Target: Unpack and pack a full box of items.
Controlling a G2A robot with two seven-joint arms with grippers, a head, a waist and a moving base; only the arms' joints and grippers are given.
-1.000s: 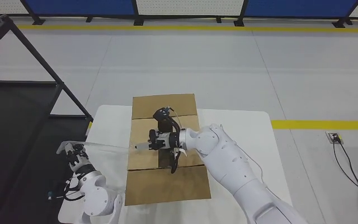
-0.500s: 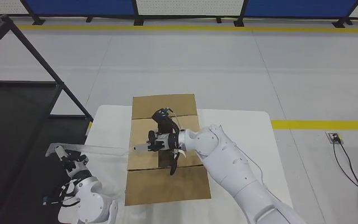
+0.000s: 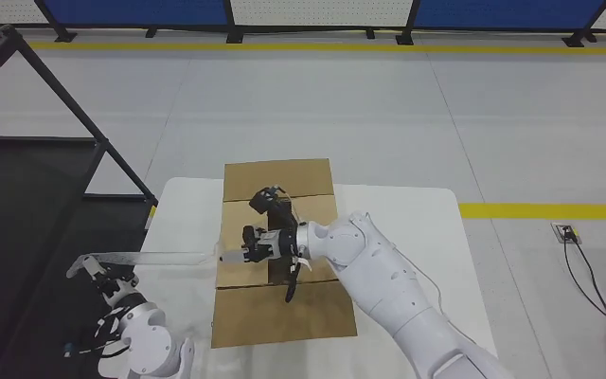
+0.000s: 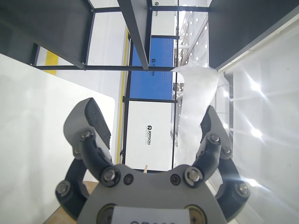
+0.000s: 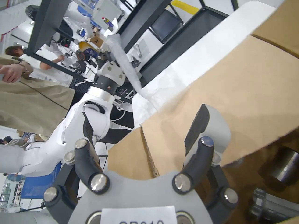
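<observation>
An open cardboard box (image 3: 284,322) stands mid-table with its flaps spread. A long white packing sheet (image 3: 161,254) stretches from the box's left edge out to my left gripper (image 3: 99,275), which is off the table's left side. In the left wrist view that gripper (image 4: 150,106) is open, and the sheet (image 4: 198,89) lies against one finger (image 4: 209,127). My right gripper (image 3: 248,244) sits at the box's left flap, open. One of its fingers (image 5: 198,127) rests over the cardboard (image 5: 233,82). The sheet (image 5: 126,64) ends near the flap edge.
The white table (image 3: 417,246) has free room right of the box. A black shelving frame (image 3: 57,104) stands off the table's left side, close to the left arm. Dark items lie inside the box (image 5: 280,164).
The left arm has moved outward and toward the front, away from the box, and the white sheet is drawn out longer. The right gripper has shifted slightly left over the flap.
</observation>
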